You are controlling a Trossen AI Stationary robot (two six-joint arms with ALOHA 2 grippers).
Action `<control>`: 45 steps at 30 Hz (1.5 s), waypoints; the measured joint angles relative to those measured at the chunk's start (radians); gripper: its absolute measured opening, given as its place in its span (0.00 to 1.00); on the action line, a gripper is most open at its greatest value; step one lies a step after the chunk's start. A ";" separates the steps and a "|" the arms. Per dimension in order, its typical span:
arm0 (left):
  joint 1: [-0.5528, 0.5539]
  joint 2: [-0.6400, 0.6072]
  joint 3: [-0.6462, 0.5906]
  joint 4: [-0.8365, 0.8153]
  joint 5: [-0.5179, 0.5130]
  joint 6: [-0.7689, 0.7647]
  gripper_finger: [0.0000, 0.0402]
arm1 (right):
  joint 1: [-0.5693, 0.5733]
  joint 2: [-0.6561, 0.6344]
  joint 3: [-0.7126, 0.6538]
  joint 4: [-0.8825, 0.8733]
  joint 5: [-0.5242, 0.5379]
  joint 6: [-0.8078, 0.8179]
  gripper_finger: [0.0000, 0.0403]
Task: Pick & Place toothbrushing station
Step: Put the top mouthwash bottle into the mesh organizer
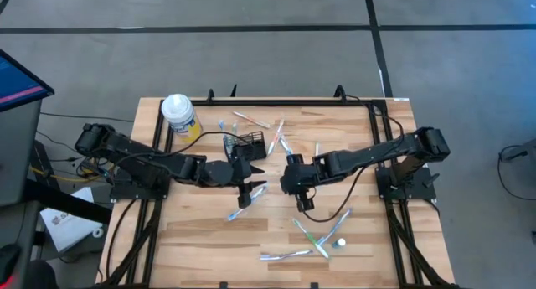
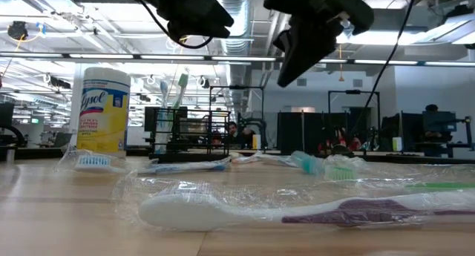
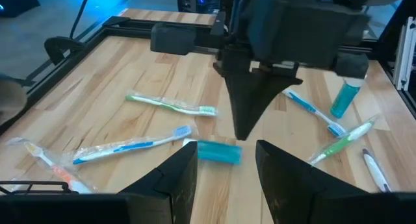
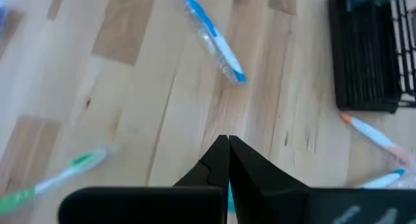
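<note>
Hovering mid-table: right gripper [image 1: 301, 203] fingers pressed together, empty; left gripper [image 1: 249, 191] fingers spread, ready beside black wire-mesh rectangular caddy [image 1: 245, 144].

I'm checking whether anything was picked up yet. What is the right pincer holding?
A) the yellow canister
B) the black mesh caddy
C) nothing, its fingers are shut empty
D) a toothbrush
C: in the right wrist view the right pincer has its fingers pressed together above bare wood, nothing between them.

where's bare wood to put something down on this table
Free: the front left corner of the table, and the right strip beyond the right end effector. Crowded: around the caddy and the front middle, strewn with toothbrushes.
</note>
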 joint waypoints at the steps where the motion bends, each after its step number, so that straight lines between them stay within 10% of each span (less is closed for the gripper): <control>1: 0.000 0.000 0.000 0.000 0.001 0.000 0.37 | -0.002 0.000 -0.002 -0.005 0.008 0.020 0.01; 28: -0.001 -0.001 0.000 0.014 0.015 -0.030 0.37 | -0.053 0.000 -0.135 -0.112 0.007 0.693 0.01; 45: 0.000 -0.001 0.000 0.014 0.014 -0.024 0.37 | -0.018 0.022 -0.160 -0.021 -0.029 0.922 0.48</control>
